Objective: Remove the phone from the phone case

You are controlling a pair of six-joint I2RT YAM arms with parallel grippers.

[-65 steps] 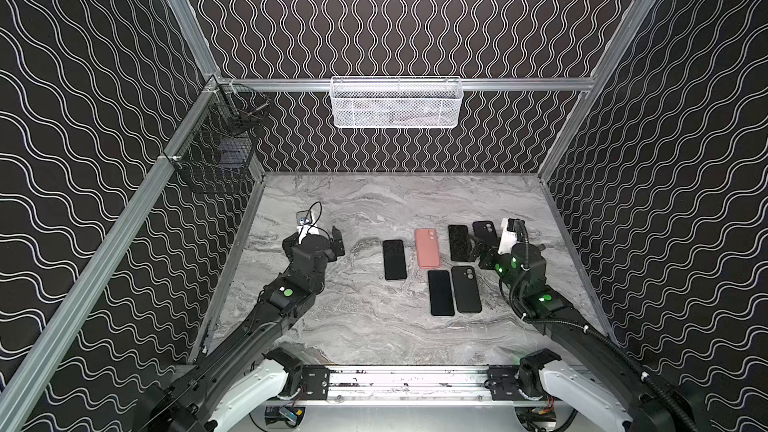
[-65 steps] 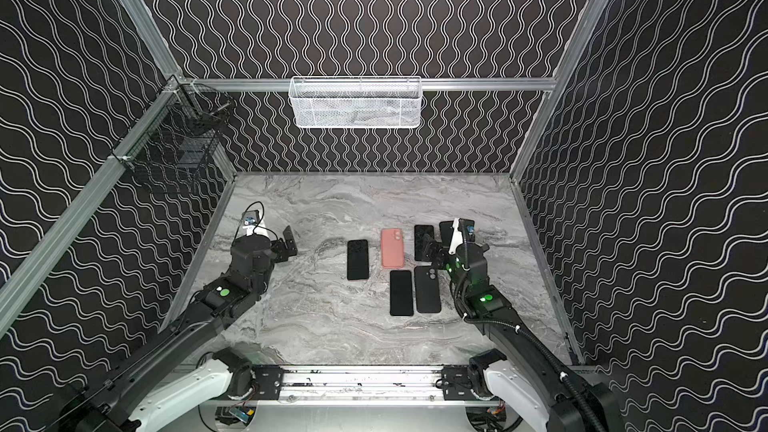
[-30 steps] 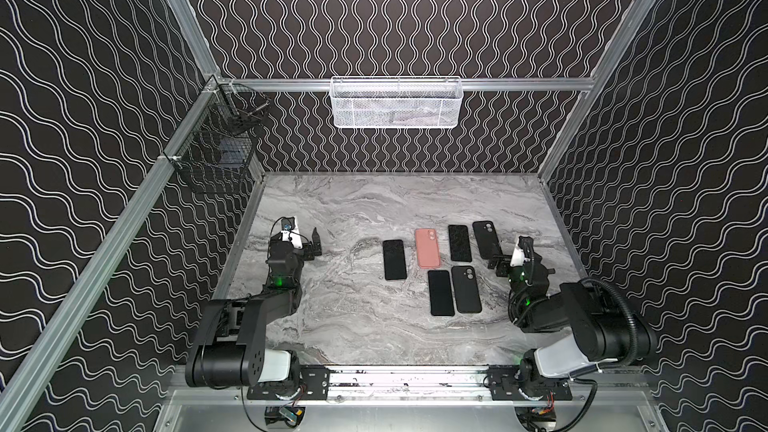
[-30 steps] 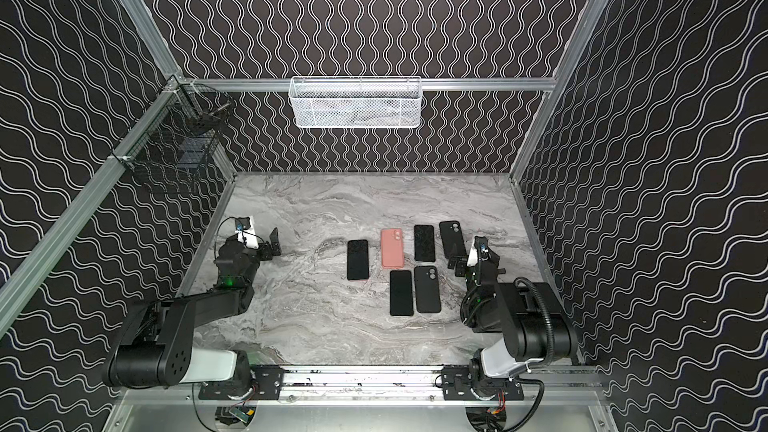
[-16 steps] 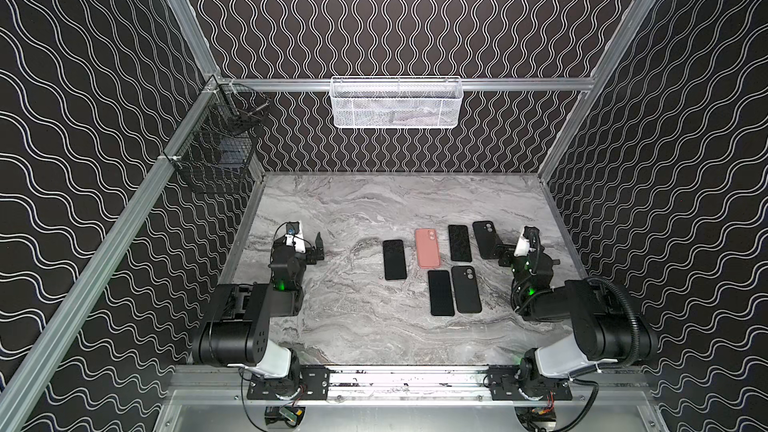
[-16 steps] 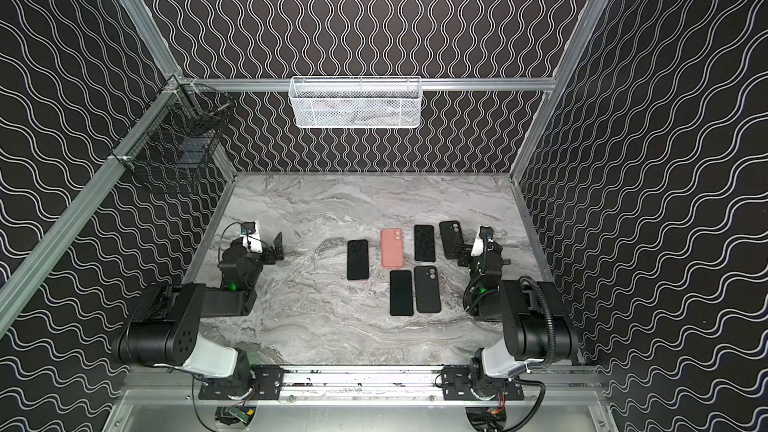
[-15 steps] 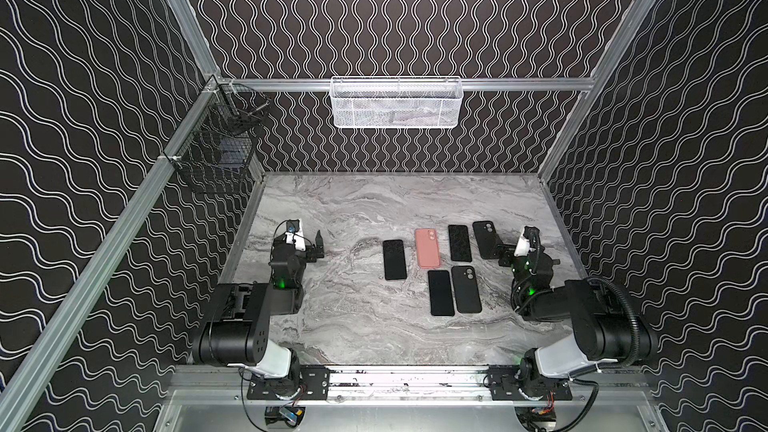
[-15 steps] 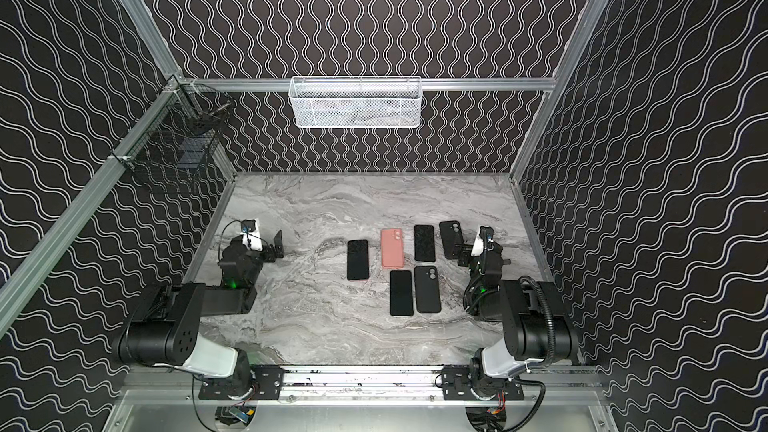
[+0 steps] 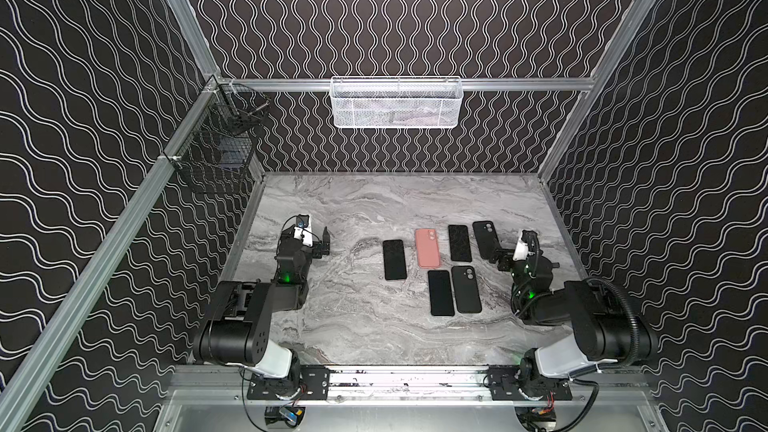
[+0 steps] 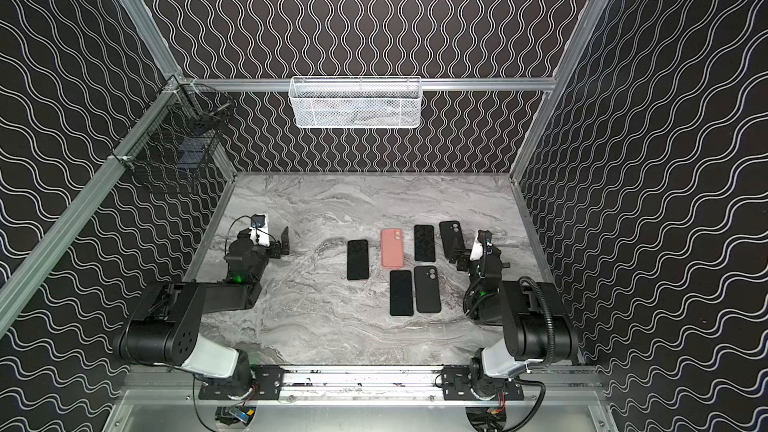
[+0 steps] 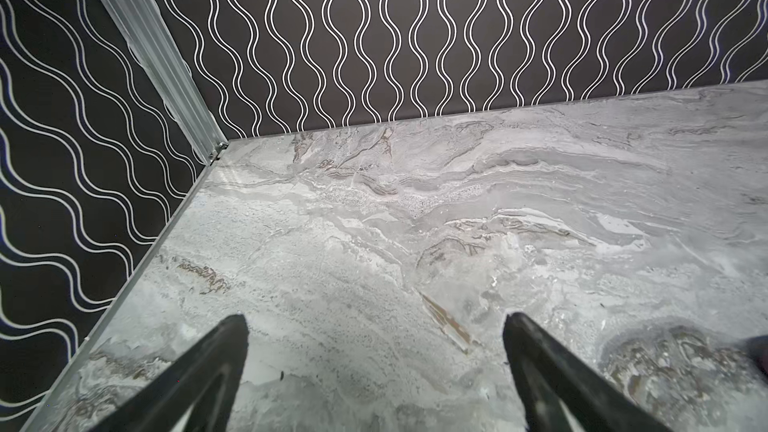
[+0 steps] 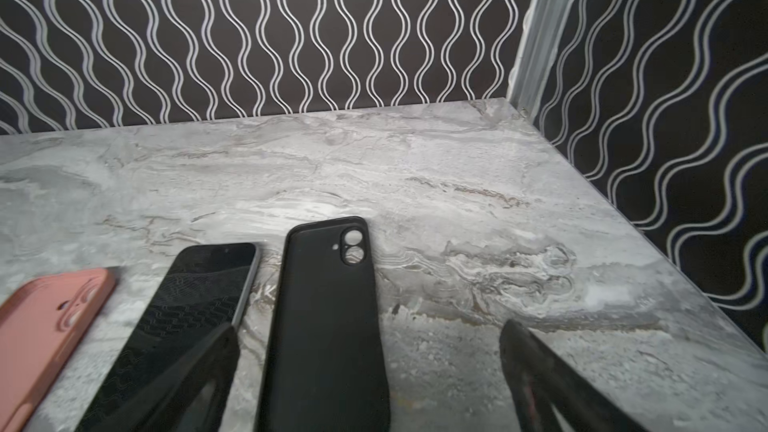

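Note:
Several phones and cases lie flat on the marble table (image 9: 374,201) right of centre. A pink phone case (image 9: 428,248) (image 10: 392,248) (image 12: 45,326) lies open side up, empty. Beside it are a black phone (image 9: 459,243) (image 12: 195,305), screen up, and an empty black case (image 9: 485,238) (image 12: 328,326) with table showing through its camera holes. My right gripper (image 9: 500,257) (image 12: 370,332) hovers open over that case's near end, holding nothing. My left gripper (image 9: 322,243) (image 11: 374,322) is open over bare table, far left of the phones.
Another black phone (image 9: 394,259) lies left of the pink case. A black phone (image 9: 441,292) and a black case (image 9: 468,289) sit in a nearer row. A white mesh basket (image 9: 397,103) hangs on the back wall, a black wire basket (image 9: 216,151) on the left wall.
Both arms have folded back toward the front rail from a stretched-out pose. The left gripper is close to where it was. Over the last half second the left gripper has moved a little to the right; phones and cases stayed put.

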